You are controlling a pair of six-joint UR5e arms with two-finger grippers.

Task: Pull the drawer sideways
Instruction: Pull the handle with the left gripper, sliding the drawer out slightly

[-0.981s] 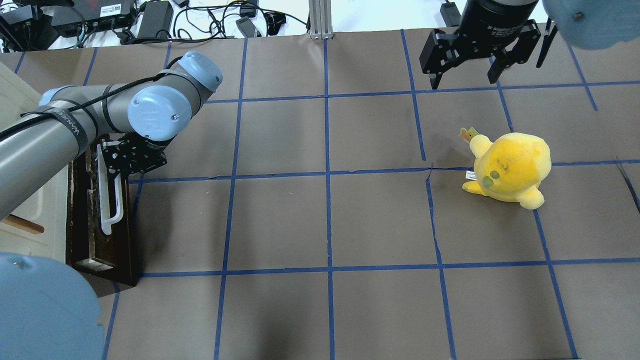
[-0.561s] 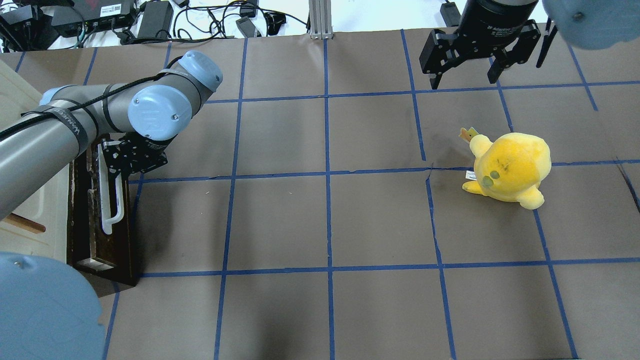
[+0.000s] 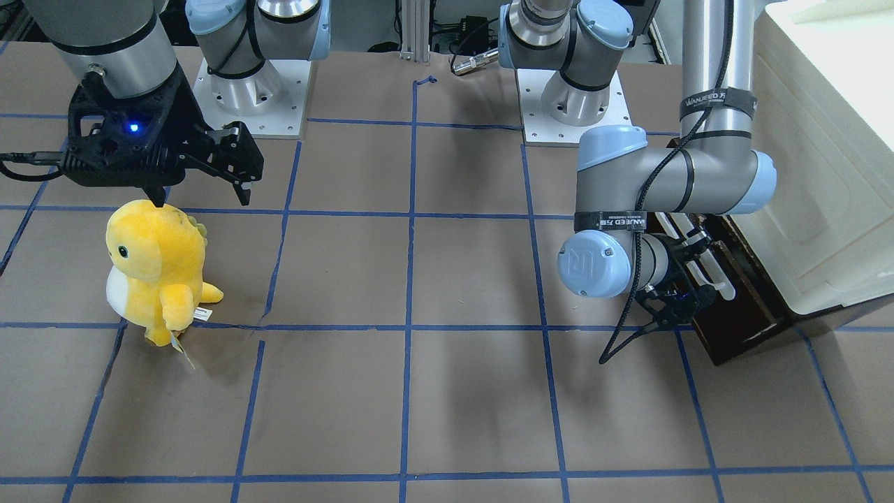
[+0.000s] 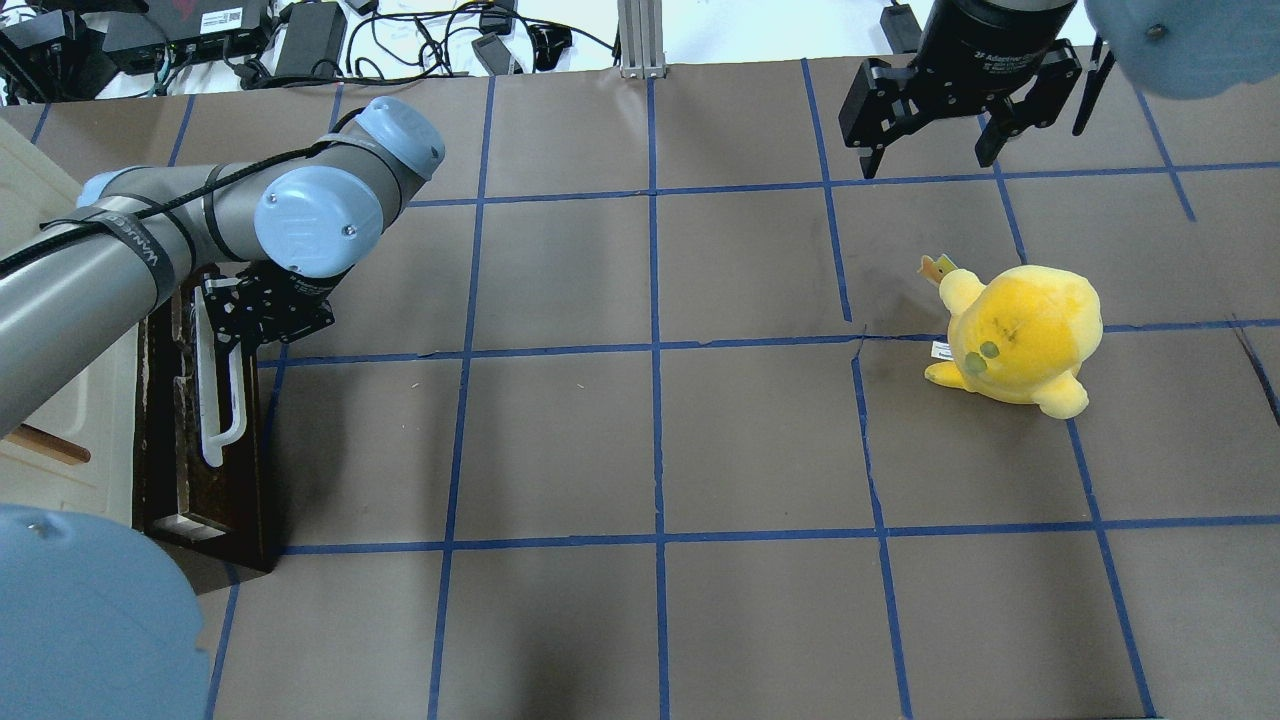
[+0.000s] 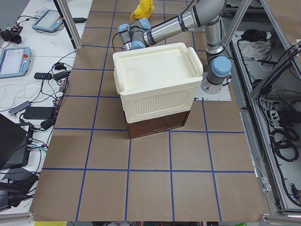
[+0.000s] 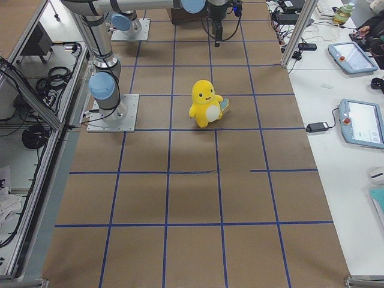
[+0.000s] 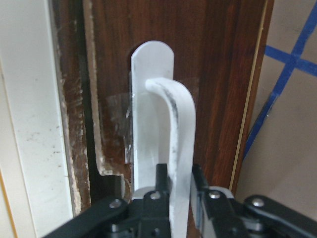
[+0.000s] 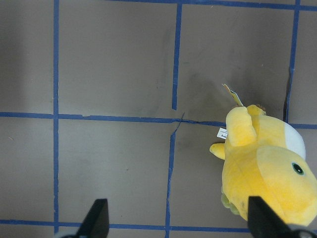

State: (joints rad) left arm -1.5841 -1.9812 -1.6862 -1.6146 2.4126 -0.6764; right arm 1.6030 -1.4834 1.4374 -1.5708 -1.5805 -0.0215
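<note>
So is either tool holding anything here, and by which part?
The left tool is shut on the white bar handle of the drawer, gripping the bar near one end. The right tool is open and holds nothing.

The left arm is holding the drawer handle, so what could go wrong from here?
1. The left hand is shut on the long white bar handle near one end, so the pull may skew the dark brown wooden drawer and jam it in the dark brown cabinet.
2. Clear film around the handle's base plate looks like tape; the mount may be weak and could give.
</note>
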